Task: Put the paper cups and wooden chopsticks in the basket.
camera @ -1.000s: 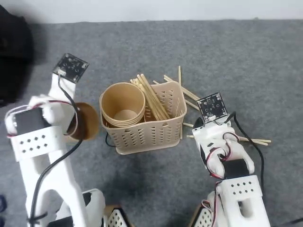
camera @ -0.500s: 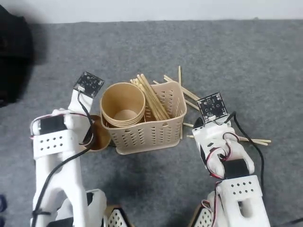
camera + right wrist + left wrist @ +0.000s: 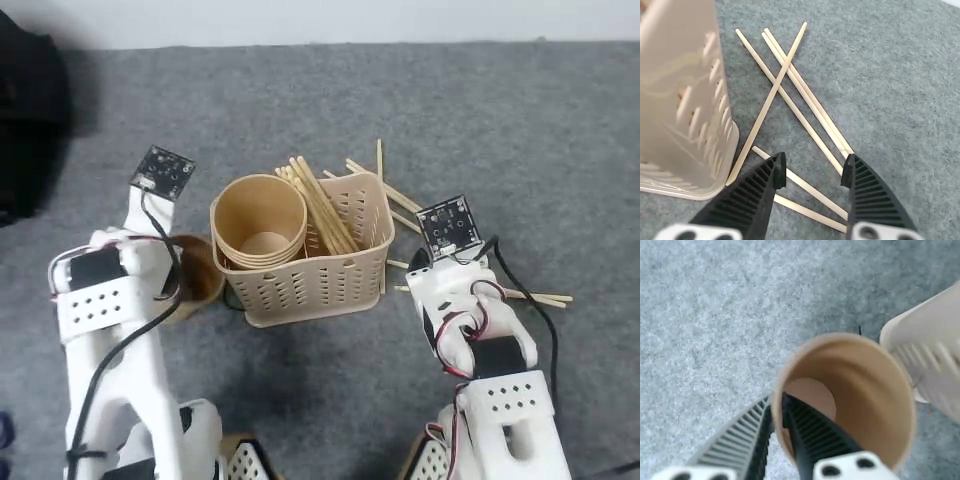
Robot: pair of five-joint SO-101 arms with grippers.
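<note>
A beige slotted basket (image 3: 310, 285) stands mid-table, holding stacked paper cups (image 3: 258, 222) and a bundle of wooden chopsticks (image 3: 322, 208). Just left of it, my left gripper (image 3: 776, 402) is shut on the rim of another paper cup (image 3: 850, 390), one finger inside and one outside. In the high view this cup (image 3: 198, 270) sits beside the basket wall. Several loose chopsticks (image 3: 790, 95) lie on the grey mat to the right of the basket. My right gripper (image 3: 812, 167) hangs open above them, nothing between its fingers.
The basket wall (image 3: 675, 100) stands close beside my right gripper, and the basket's corner (image 3: 935, 365) is near the held cup. More chopsticks (image 3: 540, 296) stick out to the right of the right arm. A dark object (image 3: 30, 110) lies at the far left.
The left arm brought the cup from farther left up against the basket's left side, then drew back slightly. The right arm has not moved.
</note>
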